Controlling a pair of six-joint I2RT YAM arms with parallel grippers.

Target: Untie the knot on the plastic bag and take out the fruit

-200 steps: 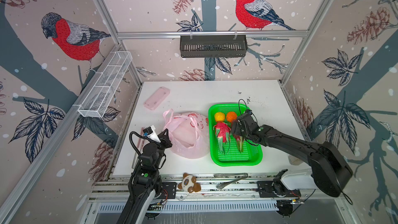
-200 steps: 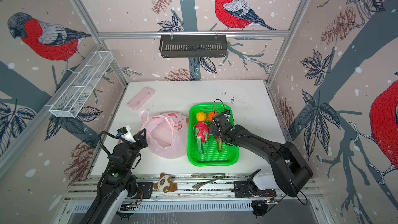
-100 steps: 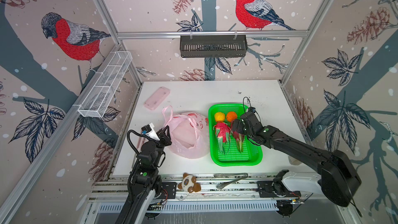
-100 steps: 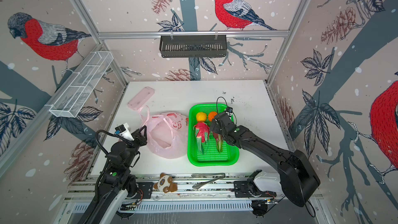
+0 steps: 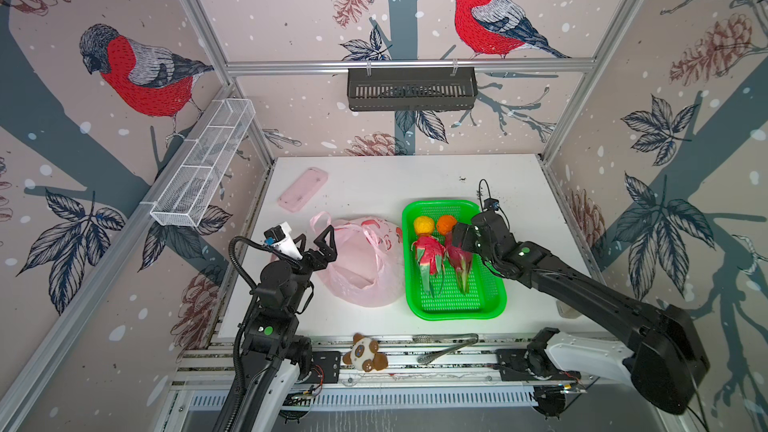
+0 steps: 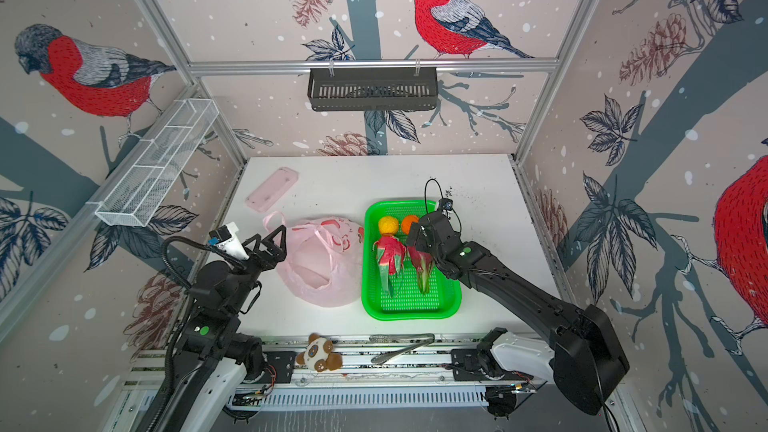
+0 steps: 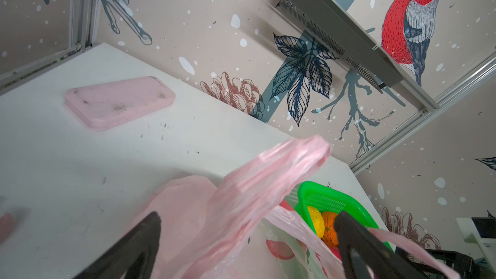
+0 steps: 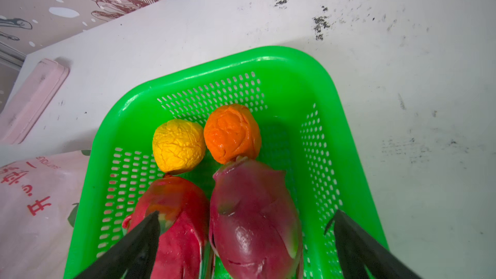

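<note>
The left arm (image 5: 274, 280) rises from its base at the near left corner, folded at the elbow, with the wrist tipped forward. The left gripper (image 5: 316, 241) points toward the far side with its jaws spread wide. Its fingers (image 7: 139, 242) stand well apart in the left wrist view.

The right arm (image 5: 582, 284) stretches long and low from the near right, reaching diagonally toward the middle. The right gripper (image 5: 457, 241) angles downward, and its fingers (image 8: 134, 245) are likewise wide apart.
</note>
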